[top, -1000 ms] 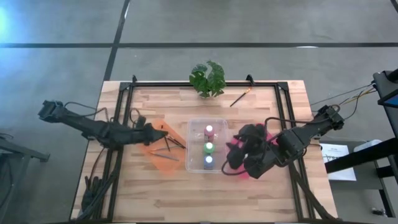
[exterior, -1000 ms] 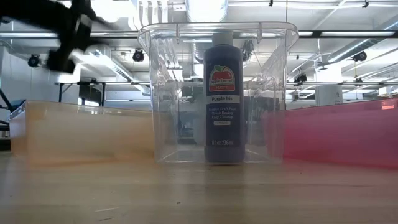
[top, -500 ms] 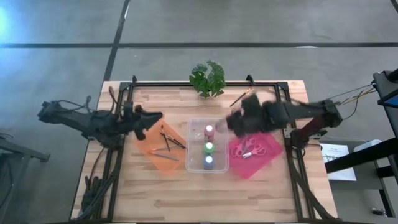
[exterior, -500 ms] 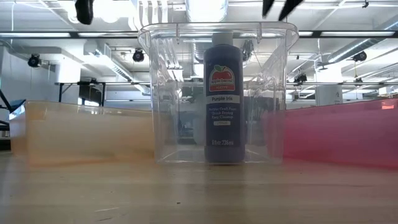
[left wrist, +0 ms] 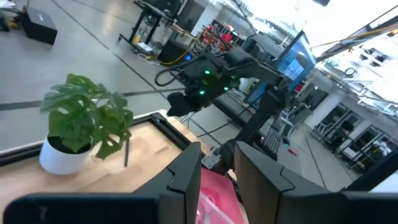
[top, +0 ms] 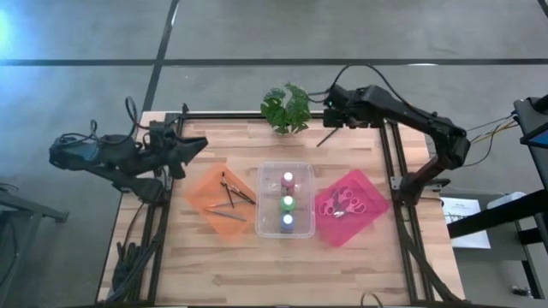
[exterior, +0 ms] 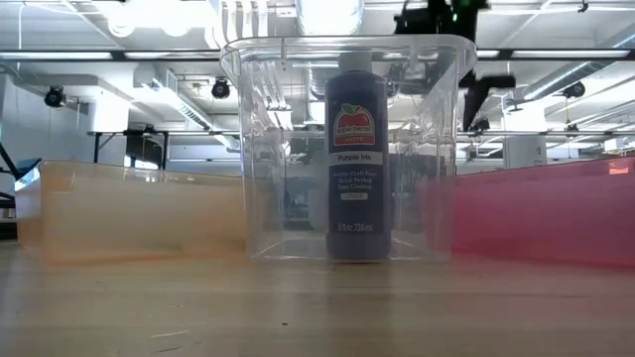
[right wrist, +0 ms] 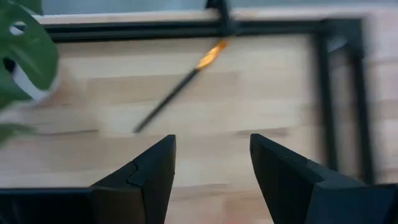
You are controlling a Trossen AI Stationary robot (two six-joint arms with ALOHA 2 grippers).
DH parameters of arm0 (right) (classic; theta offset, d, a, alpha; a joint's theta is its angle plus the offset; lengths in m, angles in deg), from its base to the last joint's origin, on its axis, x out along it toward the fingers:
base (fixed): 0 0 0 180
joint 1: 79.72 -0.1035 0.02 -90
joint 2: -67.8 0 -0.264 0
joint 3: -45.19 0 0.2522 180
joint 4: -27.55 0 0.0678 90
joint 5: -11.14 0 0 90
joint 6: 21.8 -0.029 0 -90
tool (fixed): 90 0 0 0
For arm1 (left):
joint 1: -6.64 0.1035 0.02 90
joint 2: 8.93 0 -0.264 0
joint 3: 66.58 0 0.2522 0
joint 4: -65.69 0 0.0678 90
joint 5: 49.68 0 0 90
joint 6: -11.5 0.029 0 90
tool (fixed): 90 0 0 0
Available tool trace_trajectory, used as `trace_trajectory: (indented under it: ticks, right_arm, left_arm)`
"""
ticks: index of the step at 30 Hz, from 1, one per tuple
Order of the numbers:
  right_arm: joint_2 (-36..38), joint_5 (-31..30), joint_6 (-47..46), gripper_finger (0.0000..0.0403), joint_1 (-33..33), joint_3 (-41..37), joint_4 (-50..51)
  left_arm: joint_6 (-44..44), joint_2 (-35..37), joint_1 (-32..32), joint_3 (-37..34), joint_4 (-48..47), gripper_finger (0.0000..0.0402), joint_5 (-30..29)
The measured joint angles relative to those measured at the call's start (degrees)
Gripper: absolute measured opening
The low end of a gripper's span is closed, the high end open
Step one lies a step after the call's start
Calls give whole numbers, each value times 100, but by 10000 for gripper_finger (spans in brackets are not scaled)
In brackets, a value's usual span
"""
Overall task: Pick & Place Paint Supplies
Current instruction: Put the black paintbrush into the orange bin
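The right gripper (top: 333,113) hangs over the bench's far edge, its arm stretched long across from the right side, fingers (right wrist: 147,169) spread apart and empty. A loose paintbrush (top: 330,134) lies just below it, beside the plant (top: 286,108). The left gripper (top: 193,147) waits at the far left corner, fingers (left wrist: 185,175) slightly parted, empty. 3 paint bottles (top: 288,203) stand in the clear bin (top: 265,201) mid-bench.

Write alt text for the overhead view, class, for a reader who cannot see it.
The right gripper hangs open over the table's far edge near a loose paintbrush beside the plant. A clear bin at centre holds three paint bottles, between an orange bin with brushes and a pink bin with scissors; the left gripper waits at left.
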Motion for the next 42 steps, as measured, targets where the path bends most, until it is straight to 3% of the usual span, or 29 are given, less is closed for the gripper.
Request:
trace_trajectory:
  ticks: [4, 10, 16, 25, 34, 42]
  right_arm:
    - [-16, 726, -14, 202, 571, -582, -1212]
    - [-308, 805, -491, 202, 1382, -1131, -2192]
    - [-820, 998, -874, 202, 1869, -1158, -2885]
    - [-1624, 1226, -1642, 202, 1967, -1086, -2975]
    - [-2338, 1574, -1817, 202, 2033, -1088, -2999]
    - [-2536, 1608, -1943, 202, 2103, -1069, -3114]
  left_arm:
    - [67, -5, 33, -25, -73, 104, -113]
    - [32, -15, 76, -27, -168, 104, -434]
    - [-23, -11, 87, -28, -168, 104, -933]
    - [-47, -11, 92, -32, -166, 104, -1204]
    - [-237, -11, 94, -34, -160, 104, -1245]
    - [-544, -11, 96, -36, -160, 104, -1256]
